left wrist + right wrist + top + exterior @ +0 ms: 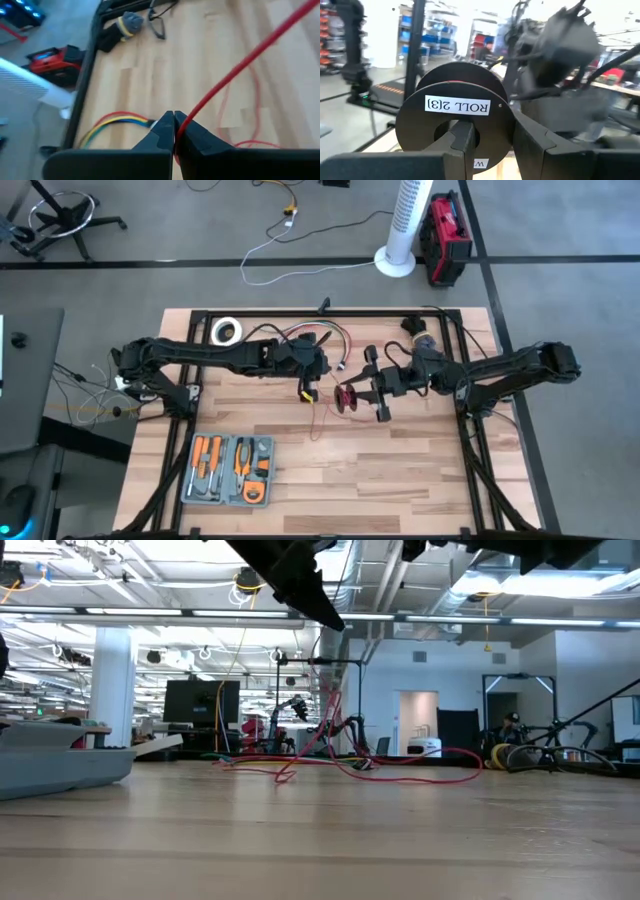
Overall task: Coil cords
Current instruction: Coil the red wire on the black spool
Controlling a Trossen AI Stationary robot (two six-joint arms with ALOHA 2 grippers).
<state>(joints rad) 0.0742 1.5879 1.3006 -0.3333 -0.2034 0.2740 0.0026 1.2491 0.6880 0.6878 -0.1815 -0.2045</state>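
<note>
My left gripper [174, 131] is pressed closed on the thin red wire [240, 65], which leaves my fingertips and runs taut, slanting away over the wooden table [210, 60]. Seen from above, this gripper [308, 388] sits near the middle of the table, pointing toward my right arm.

Just beside it, my right gripper [378, 392] holds a dark spool [347, 398]. In the right wrist view my fingers [465, 140] are clamped on the spool [454, 107], whose label reads "ROLL 2(3)" upside down. One finger crosses the front flange; the other sits behind it.

So the spool lies directly across from my left gripper, close but not touching. I judge the spool's axis runs roughly along the line between my two grippers, so winding calls for feeding the wire across it.

Farther out, slack red wire [330, 765] loops loosely over the table [320, 830], trailing toward the far side. Much wire is not yet wound.

Beyond, a grey-and-yellow bundle [122, 27] rests near the frame edge.
</note>
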